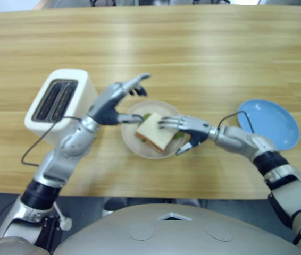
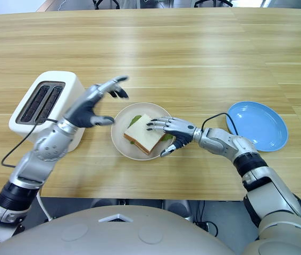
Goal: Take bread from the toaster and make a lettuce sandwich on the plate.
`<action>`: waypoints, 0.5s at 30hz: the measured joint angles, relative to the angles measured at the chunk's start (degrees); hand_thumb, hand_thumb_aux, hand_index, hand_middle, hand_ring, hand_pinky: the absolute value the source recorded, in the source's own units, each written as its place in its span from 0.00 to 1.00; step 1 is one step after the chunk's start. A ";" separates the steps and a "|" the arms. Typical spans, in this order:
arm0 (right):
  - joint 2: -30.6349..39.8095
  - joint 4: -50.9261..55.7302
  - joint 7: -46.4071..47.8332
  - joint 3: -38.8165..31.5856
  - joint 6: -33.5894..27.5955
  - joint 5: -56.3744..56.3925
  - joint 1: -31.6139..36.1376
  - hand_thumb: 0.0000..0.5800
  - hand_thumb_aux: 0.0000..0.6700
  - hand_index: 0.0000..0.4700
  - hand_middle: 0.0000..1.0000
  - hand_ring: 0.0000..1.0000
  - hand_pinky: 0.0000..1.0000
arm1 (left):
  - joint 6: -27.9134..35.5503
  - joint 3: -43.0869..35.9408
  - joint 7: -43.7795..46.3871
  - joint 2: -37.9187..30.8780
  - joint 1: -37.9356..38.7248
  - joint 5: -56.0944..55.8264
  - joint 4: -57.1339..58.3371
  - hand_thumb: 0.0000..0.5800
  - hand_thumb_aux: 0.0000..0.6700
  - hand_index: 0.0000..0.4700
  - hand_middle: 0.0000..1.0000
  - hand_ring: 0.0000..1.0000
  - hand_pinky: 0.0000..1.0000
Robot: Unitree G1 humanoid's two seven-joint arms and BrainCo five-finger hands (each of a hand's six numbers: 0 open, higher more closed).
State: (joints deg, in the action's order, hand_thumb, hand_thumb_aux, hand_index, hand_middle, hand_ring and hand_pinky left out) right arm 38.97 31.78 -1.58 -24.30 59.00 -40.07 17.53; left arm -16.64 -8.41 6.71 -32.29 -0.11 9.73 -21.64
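White toaster [image 2: 41,106] (two slots) stands left of the beige plate [image 2: 120,149] — sandwich [image 2: 142,136] on it, lettuce [image 2: 135,120] peeking out.

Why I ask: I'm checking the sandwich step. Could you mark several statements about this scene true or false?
1. The sandwich lies on the beige plate. True.
2. The left robot hand grips a bread slice. False: it holds nothing, fingers spread, between the toaster and the beige plate.
3. Green lettuce shows at the sandwich's edge. True.
4. The blue plate lies left of the toaster. False: it lies far right, past the right robot hand.
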 measured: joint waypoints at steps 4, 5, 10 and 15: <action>2.41 -6.13 -1.00 5.74 1.66 7.34 -4.32 0.00 0.00 0.00 0.00 0.00 0.00 | -3.53 4.23 2.45 -1.15 6.09 -1.89 1.56 0.00 0.00 0.00 0.00 0.00 0.00; 3.24 -7.65 -1.05 7.62 1.85 9.78 -5.69 0.00 0.00 0.00 0.00 0.00 0.00 | -4.79 4.56 3.76 -1.65 7.88 -2.27 2.38 0.00 0.00 0.00 0.00 0.00 0.00; 6.52 -14.84 -0.40 14.08 3.45 20.19 -11.91 0.00 0.00 0.00 0.00 0.00 0.00 | -8.31 5.30 8.68 -4.17 13.46 -2.93 4.83 0.00 0.00 0.00 0.00 0.00 0.00; 12.83 -20.97 3.18 20.03 3.39 30.56 -20.26 0.00 0.00 0.00 0.00 0.00 0.00 | -11.76 5.51 11.84 -7.97 20.53 1.65 7.15 0.00 0.00 0.00 0.00 0.00 0.00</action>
State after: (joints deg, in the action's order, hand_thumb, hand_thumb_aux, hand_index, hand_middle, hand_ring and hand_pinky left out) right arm 51.80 10.81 1.60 -4.26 62.38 -9.51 -2.74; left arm -28.39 -2.90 18.55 -40.26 20.41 11.38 -14.48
